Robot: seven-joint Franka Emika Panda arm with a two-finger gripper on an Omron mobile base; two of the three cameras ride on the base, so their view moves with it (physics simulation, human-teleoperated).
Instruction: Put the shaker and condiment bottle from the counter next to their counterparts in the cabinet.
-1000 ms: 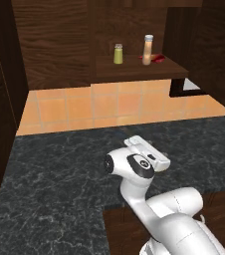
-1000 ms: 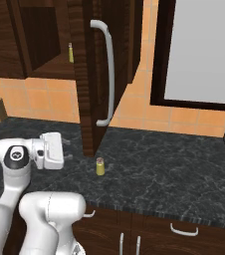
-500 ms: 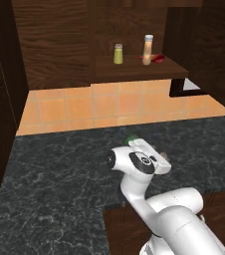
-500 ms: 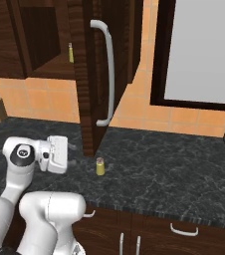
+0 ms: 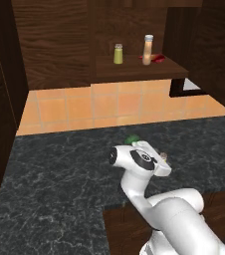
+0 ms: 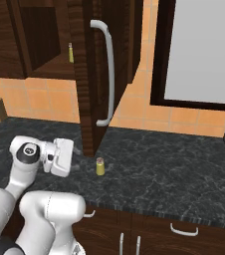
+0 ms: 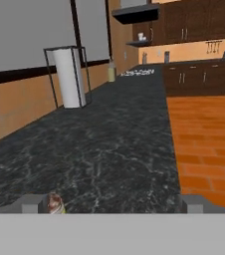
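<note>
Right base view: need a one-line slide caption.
Open gripper beside the yellow-green shaker on the black counter, below the open cabinet door.

The light is soft and even, with no clear lamp. The cabinet (image 5: 134,30) is dark inside. Everything looks a bit blurry, with no glare.

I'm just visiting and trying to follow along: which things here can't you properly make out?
- Claw: in the hand view the bottom band hides all but its tips.
- Shaker on the counter: in the left base view the arm hides all but its cap.
- Green lump: left base view, partly behind the arm.
- Red thing in the cabinet: too small for detail.
</note>
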